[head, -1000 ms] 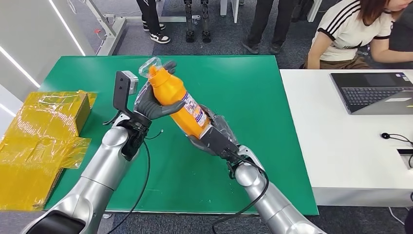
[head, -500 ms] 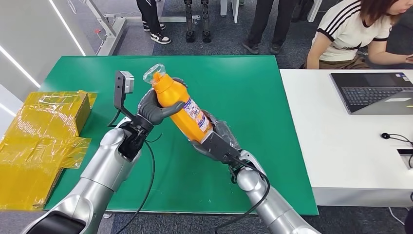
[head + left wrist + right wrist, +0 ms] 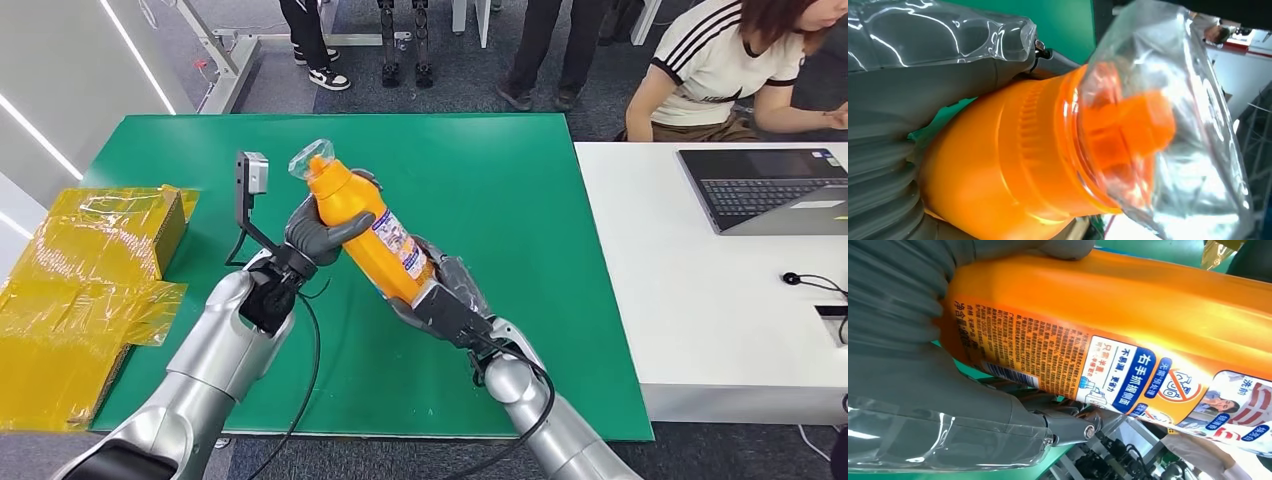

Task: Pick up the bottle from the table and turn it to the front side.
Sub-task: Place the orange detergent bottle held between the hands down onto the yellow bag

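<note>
Both hands grip the orange bottle (image 3: 365, 228) above the green table (image 3: 520, 180) — left hand (image 3: 318, 232) near its neck, right hand (image 3: 447, 300) at its base. Best rotate slowly — one grip firm, label outward.

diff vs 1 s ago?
Bottle came slightly down and toward the robot, both hands moving with it. Left hand still grips its upper body, right hand its base. Yellow packages and laptop unchanged.
</note>
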You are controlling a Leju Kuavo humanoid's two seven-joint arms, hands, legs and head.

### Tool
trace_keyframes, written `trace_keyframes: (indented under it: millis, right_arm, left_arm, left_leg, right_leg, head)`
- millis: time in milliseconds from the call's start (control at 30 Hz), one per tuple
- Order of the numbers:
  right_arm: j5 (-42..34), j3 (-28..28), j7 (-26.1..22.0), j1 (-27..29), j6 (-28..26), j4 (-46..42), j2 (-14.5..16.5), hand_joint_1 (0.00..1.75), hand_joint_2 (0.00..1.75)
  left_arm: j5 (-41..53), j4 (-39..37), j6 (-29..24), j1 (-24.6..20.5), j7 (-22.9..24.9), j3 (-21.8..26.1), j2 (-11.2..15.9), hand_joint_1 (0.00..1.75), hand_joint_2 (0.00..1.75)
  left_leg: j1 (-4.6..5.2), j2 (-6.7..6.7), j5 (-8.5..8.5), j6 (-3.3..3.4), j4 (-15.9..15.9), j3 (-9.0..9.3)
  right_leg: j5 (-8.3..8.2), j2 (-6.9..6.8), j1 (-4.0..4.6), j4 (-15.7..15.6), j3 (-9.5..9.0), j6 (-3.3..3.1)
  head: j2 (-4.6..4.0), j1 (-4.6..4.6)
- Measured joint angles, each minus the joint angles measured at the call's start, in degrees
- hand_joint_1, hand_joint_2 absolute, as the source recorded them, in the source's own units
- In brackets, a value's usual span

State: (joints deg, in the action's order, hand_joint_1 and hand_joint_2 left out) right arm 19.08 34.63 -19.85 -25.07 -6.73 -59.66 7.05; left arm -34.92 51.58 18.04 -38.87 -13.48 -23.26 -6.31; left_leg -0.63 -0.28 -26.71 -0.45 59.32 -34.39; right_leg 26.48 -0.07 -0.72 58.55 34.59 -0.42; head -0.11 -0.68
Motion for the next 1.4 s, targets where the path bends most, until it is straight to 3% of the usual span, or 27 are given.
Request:
trace_keyframes:
  millis: [167,267,333,433,533,633,733,900,1067,1267,1400]
  right_arm:
    - [0.31,0.15,-0.58,1.63,-0.39,-0.57,-0.55,0.0,1.75]
    - [0.01,0.16,-0.56,2.33,-0.4,-0.91,-1.05,0.0,1.75]
    - [-0.45,0.07,-0.62,3.11,-0.51,-1.51,-1.72,0.0,1.75]
    - [-1.31,-0.45,-1.09,5.21,-0.91,-3.95,-3.54,0.0,1.75]
    - [-2.78,-1.42,-1.51,7.35,-1.33,-8.1,-5.99,0.0,1.75]
    - [-4.36,-2.49,-1.55,8.47,-1.57,-12.56,-8.8,0.0,1.75]
    - [-4.85,-3.12,-1.52,9.05,-1.57,-15.5,-10.6,0.0,1.75]
    - [-5.04,-3.2,-1.58,9.57,-1.75,-17.81,-11.97,0.0,1.75]
    - [-7.41,-4.21,-3.29,11.86,-4.95,-20.69,-14.66,0.0,1.75]
    - [-8.44,-6.56,-5.79,15.54,-6.43,-23.56,-17.38,0.0,1.75]
    - [-7.83,-7.6,-6.72,16.52,-6.45,-24.36,-17.43,0.0,1.75]
  left_arm:
    - [-1.66,0.01,0.49,0.17,0.52,0.0,0.0,1.75,1.75]
    - [2.33,0.14,-2.3,0.1,-1.95,-0.24,0.04,1.75,1.75]
    - [11.87,0.56,-9.2,-0.14,-6.34,-1.03,0.42,1.75,1.75]
    - [36.9,1.83,-26.88,-1.28,-11.89,-3.15,2.35,1.75,1.75]
    - [63.02,2.9,-42.26,-3.53,-12.66,-5.49,6.06,1.75,1.75]
    - [79.16,3.64,-50.27,-5.74,-12.55,-7.26,10.11,1.75,1.75]
    - [82.12,4.18,-51.52,-6.68,-12.55,-7.93,12.52,1.75,1.75]
    - [83.66,4.57,-51.95,-6.89,-12.46,-8.52,14.16,1.75,1.75]
    - [91.09,4.54,-54.29,-8.84,-11.94,-9.8,17.04,1.75,1.75]
    - [108.76,3.47,-55.75,-14.58,-7.87,-13.43,23.5,1.75,1.75]
    - [119.16,3.34,-50.98,-17.57,-3.78,-16.66,27.66,1.75,1.75]
  left_leg:
    - [0.0,-0.01,0.0,0.0,0.0,-0.02]
    - [0.0,-0.01,0.0,0.0,0.0,-0.02]
    - [0.0,-0.02,0.0,0.0,0.0,-0.02]
    - [0.0,0.03,0.0,0.0,0.0,-0.02]
    - [-0.01,0.05,0.0,0.0,0.0,-0.01]
    - [-0.01,0.05,0.0,0.0,-0.01,0.0]
    - [-0.01,0.07,0.0,0.0,-0.01,0.01]
    - [0.0,0.07,0.0,0.0,0.0,0.0]
    - [0.0,0.05,0.0,0.0,0.01,-0.01]
    - [-0.01,0.2,-0.01,0.0,-0.01,0.0]
    - [-0.02,0.27,0.0,-0.01,-0.04,0.03]
  right_leg:
    - [0.0,-0.01,0.0,0.0,0.0,0.0]
    - [0.0,-0.01,0.0,-0.01,0.0,0.0]
    - [0.0,-0.03,0.0,-0.01,-0.01,0.0]
    - [-0.01,0.01,0.0,0.0,0.0,0.0]
    - [-0.01,0.02,0.0,0.01,0.01,0.0]
    - [-0.01,0.03,0.0,0.02,0.01,-0.01]
    - [-0.01,0.07,0.0,0.01,0.01,-0.01]
    - [-0.01,0.06,0.0,0.01,0.0,-0.01]
    - [-0.01,0.04,0.0,0.01,0.01,0.0]
    - [-0.01,0.18,0.0,0.02,0.04,-0.01]
    - [-0.01,0.25,0.01,0.05,0.04,-0.02]
  head:
    - [0.0,0.01]
    - [0.0,0.01]
    - [0.0,0.01]
    - [0.0,0.01]
    - [0.0,0.01]
    - [0.0,0.01]
    - [0.0,0.0]
    - [0.0,0.01]
    - [0.0,0.01]
    - [0.0,0.01]
    - [0.0,0.01]
